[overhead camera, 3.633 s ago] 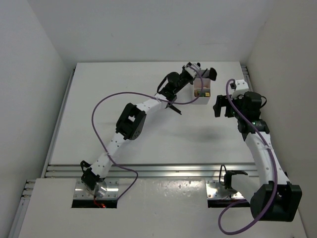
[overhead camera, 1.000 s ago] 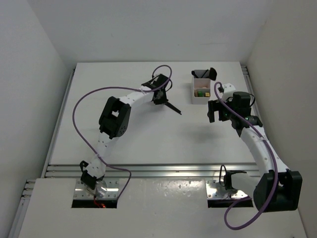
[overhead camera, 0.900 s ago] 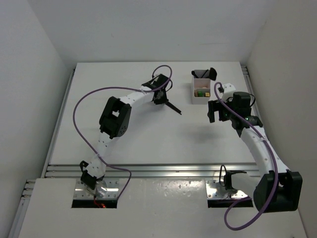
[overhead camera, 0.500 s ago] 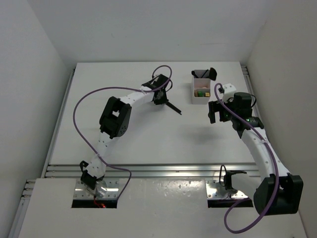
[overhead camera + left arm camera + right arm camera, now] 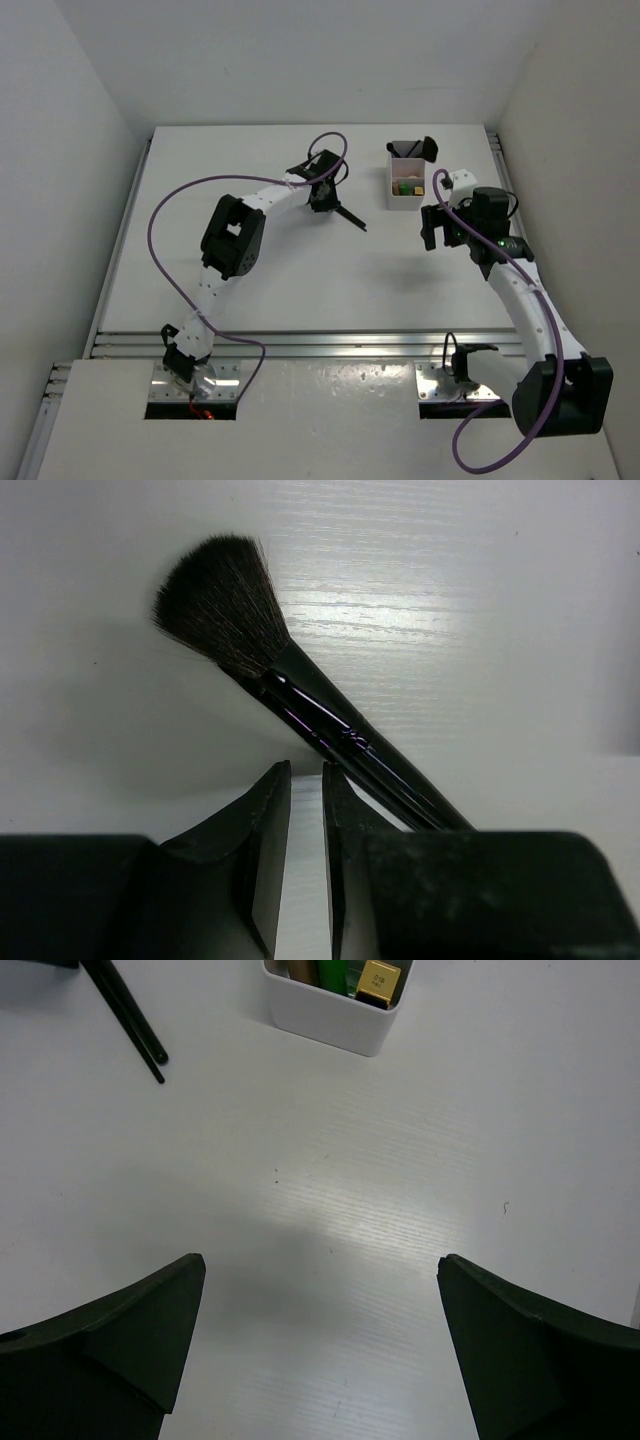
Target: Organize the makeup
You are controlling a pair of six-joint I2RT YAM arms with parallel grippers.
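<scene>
Inside white box [image 5: 325, 1022] — green tube [image 5: 333, 972], gold tube [image 5: 378, 982]; L gripper [image 5: 307, 772] together, R gripper [image 5: 320, 1260] apart.

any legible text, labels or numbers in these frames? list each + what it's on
No text here can be read.
Gold-brown square-capped tube in the white plastic box: a small dark mark on its cap, too small to read.
Glossy black fan-headed brush: faint print on the handle near the bristles, too blurred to read.
Nothing else shows lettering in any view.
</scene>
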